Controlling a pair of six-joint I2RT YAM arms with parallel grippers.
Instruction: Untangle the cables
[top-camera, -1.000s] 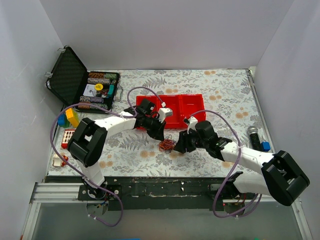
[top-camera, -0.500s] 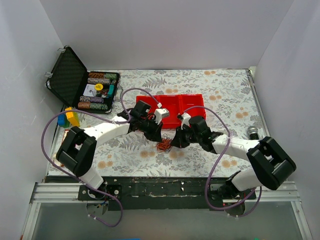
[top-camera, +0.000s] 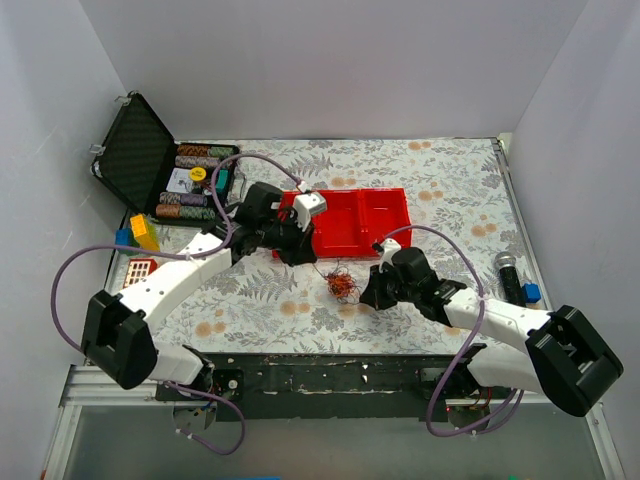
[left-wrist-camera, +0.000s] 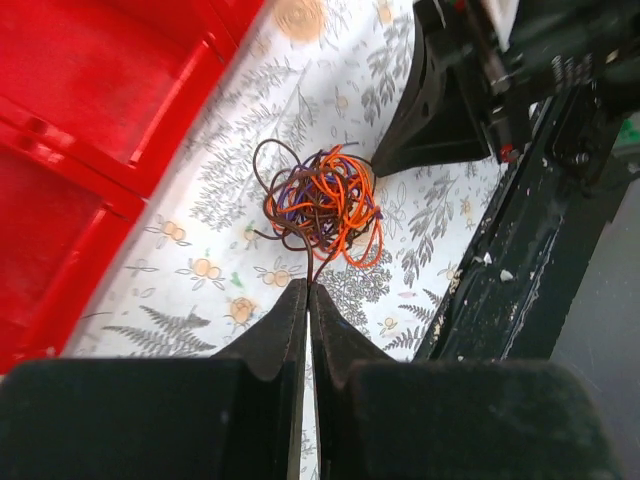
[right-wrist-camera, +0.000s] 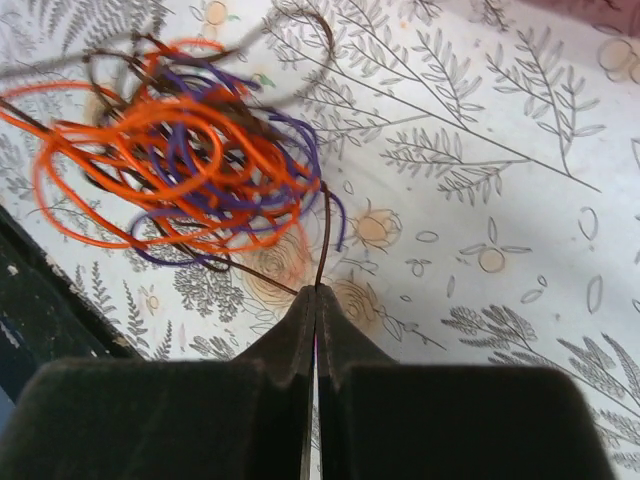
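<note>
The cables (top-camera: 341, 284) form a small clump of orange, brown and purple wires on the floral cloth, between the two grippers. My left gripper (top-camera: 299, 257) is up-left of the clump. In the left wrist view its jaws (left-wrist-camera: 308, 288) are shut on a brown strand leading from the clump (left-wrist-camera: 322, 200). My right gripper (top-camera: 367, 296) is just right of the clump. In the right wrist view its jaws (right-wrist-camera: 316, 292) are shut on a brown strand running up into the clump (right-wrist-camera: 190, 160).
A red tray (top-camera: 360, 218) lies just behind the clump. An open black case (top-camera: 150, 160) with spools stands at the back left. Coloured blocks (top-camera: 140, 235) lie at the left edge. A black object with a blue block (top-camera: 515, 280) lies at the right.
The left arm has swung back and left, the right gripper has drawn back right and nearer. The clump now lies more open between them, with strands stretched to each gripper.
</note>
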